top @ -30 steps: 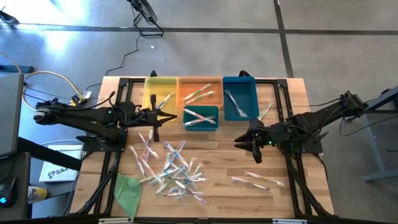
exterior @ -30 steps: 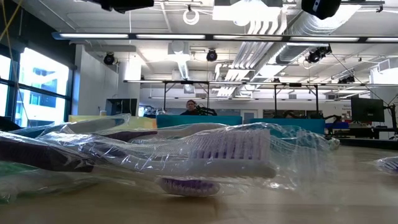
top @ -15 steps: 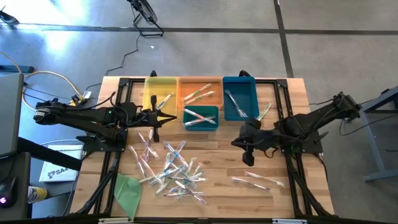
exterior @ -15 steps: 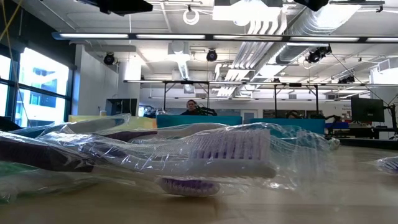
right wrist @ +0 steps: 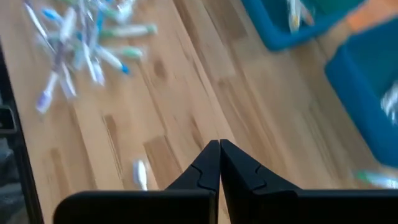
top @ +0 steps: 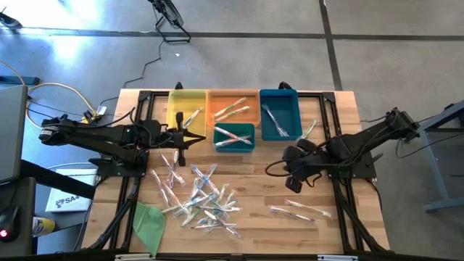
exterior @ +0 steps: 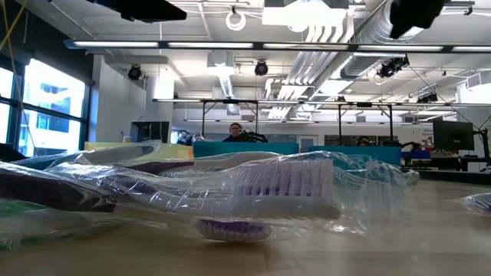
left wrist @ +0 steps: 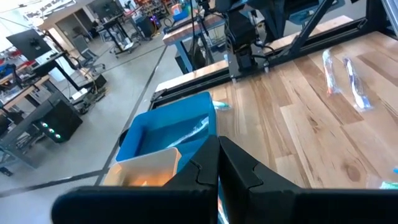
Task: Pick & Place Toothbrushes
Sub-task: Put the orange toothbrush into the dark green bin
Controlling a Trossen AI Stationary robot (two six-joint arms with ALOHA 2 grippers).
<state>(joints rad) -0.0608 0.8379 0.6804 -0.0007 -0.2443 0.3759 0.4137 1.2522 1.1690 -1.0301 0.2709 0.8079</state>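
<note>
The left gripper hangs clenched and empty above the worktop near its far edge, just in front of the yellow bin. A green sheet lies by the near left corner. Most toothbrushes lie in a loose pile on the middle of the worktop, toward the near edge. Beyond them stand an orange bin, a small teal bin and a blue bin along the far edge, each holding a few brushes. The right gripper hovers clenched with nothing in it, over bare wood right of centre. Two wrapped toothbrushes lie near the front right corner.
</note>
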